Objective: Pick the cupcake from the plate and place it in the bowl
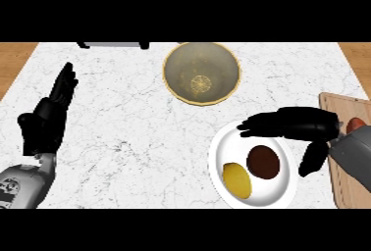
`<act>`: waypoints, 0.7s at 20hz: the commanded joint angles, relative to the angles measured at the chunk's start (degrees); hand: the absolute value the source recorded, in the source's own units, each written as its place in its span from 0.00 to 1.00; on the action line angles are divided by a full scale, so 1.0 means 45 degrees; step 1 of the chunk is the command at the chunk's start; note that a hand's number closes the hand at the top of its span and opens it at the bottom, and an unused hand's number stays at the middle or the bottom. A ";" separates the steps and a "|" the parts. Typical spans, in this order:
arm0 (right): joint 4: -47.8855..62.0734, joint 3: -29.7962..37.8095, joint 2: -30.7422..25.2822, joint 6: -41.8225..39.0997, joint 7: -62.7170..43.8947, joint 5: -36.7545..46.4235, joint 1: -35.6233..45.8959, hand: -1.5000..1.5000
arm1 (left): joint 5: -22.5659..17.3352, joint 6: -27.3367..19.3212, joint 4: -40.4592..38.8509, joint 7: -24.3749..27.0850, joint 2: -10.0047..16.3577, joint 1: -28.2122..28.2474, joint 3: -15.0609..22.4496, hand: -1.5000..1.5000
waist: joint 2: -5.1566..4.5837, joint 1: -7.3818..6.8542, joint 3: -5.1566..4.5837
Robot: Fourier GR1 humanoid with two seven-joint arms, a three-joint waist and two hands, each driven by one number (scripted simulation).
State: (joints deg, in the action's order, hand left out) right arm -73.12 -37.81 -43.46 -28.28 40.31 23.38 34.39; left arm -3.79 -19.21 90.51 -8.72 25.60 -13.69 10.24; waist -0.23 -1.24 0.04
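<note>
My right robot hand (296, 124) hovers spread over the plate (220, 166) by the worktop's right edge, and the cupcake (264, 162) looks light and crumbly, so I'd pinch its sides.

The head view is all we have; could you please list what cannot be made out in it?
1. Plate, far rim: hidden under the right hand, head view.
2. Cutting board: cut by the view's right edge; the red item on it sits partly behind the right forearm, unidentifiable.
3. Grey object at the far edge of the counter: cut off at the top of the view.
</note>
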 commanded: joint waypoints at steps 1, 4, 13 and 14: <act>0.0278 -0.0643 0.0365 -0.0914 0.0445 0.1175 0.0235 0.00 | 0.0341 -0.0028 0.0095 0.0068 -0.0329 0.0388 0.0080 0.50 | 0.0037 0.0132 -0.0011; 0.2160 -0.0787 0.0548 0.0373 0.1862 0.1946 -0.0109 0.00 | 0.0477 -0.0022 0.0297 -0.0660 -0.0496 -0.0056 0.0057 0.50 | 0.0012 0.0109 0.0002; 0.3389 -0.0808 0.2961 0.0883 0.1212 0.3086 -0.0183 0.00 | 0.1109 0.0233 0.0486 -0.0285 -0.1000 0.0428 -0.0315 0.50 | 0.0024 0.0133 -0.0005; 0.2377 -0.0779 0.2820 0.0394 0.0653 0.3058 -0.0460 0.00 | 0.0945 0.0584 -0.0417 -0.0775 -0.0885 -0.0833 -0.0758 0.50 | 0.0038 0.0274 -0.0009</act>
State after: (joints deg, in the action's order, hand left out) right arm -63.14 -41.79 -33.04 -23.61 40.84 35.31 33.19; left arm -0.37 -17.48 90.96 -10.69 22.69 -14.00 7.78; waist -0.09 -0.43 0.01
